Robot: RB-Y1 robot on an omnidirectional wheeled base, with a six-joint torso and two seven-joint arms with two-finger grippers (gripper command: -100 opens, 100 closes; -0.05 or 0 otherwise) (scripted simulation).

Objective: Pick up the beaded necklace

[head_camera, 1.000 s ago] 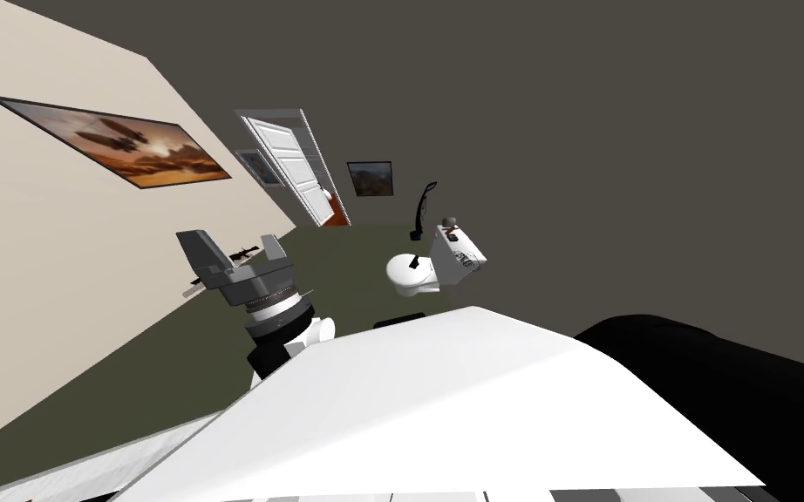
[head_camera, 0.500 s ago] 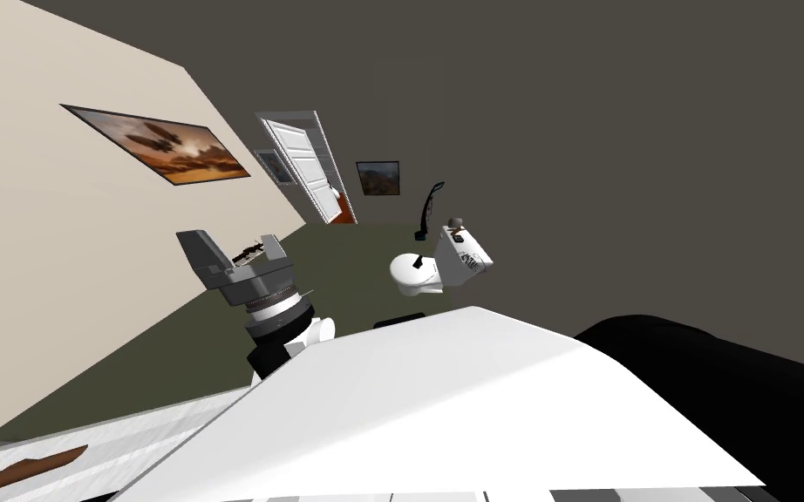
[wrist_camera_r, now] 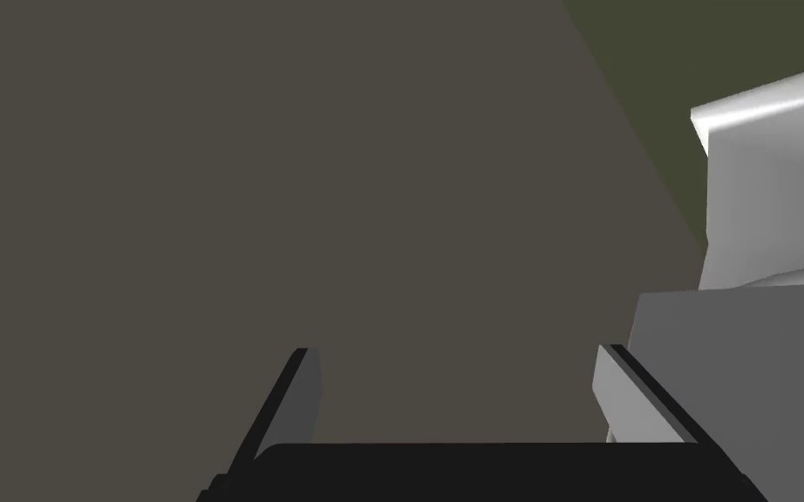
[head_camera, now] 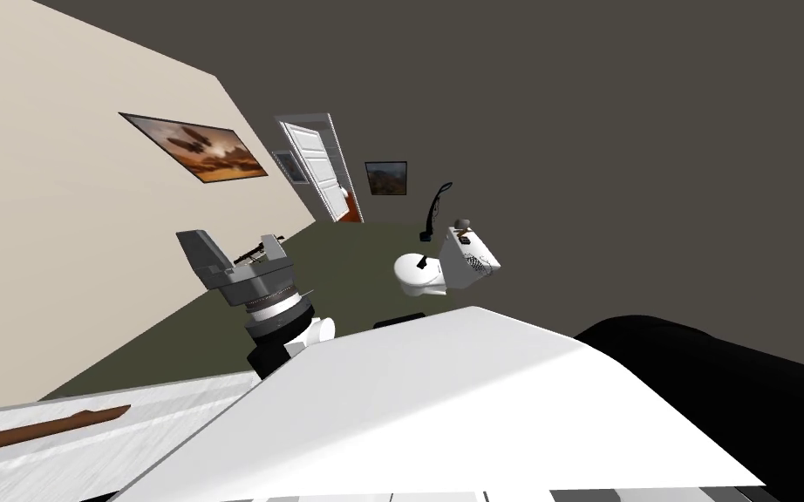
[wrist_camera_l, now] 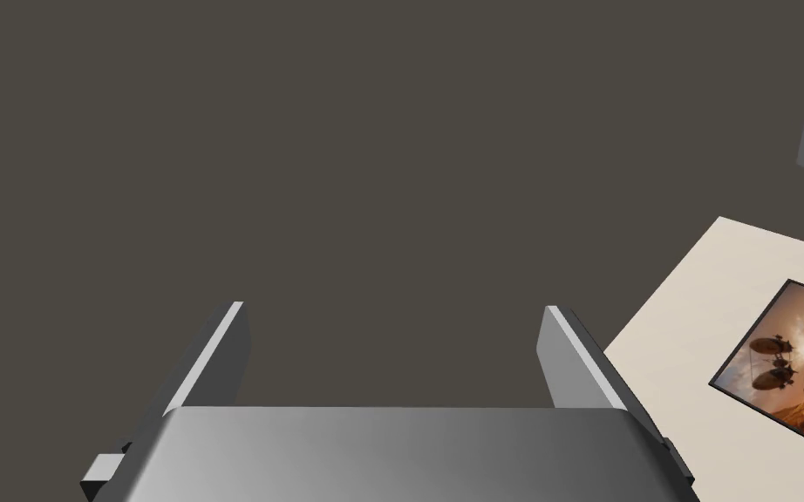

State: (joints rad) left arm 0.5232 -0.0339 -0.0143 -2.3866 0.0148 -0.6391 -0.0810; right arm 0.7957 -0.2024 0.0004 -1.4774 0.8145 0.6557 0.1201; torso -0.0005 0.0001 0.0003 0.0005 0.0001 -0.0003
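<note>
The likeliest beaded necklace (head_camera: pixel 51 424) is a dark looped strand, its beads too small to tell, on the white toilet's tank. It lies right of the middle, well apart from the left gripper (head_camera: pixel 239 254), whose fingers stand apart and empty; the right gripper (wrist_camera_r: pixel 453 392) is spread too — the right arm looks nearer.

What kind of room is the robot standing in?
Probably a bathroom. A white toilet stands on the dark green floor, with a black long-handled tool, perhaps a toilet brush, beside it. A white door stands open farther back.
</note>
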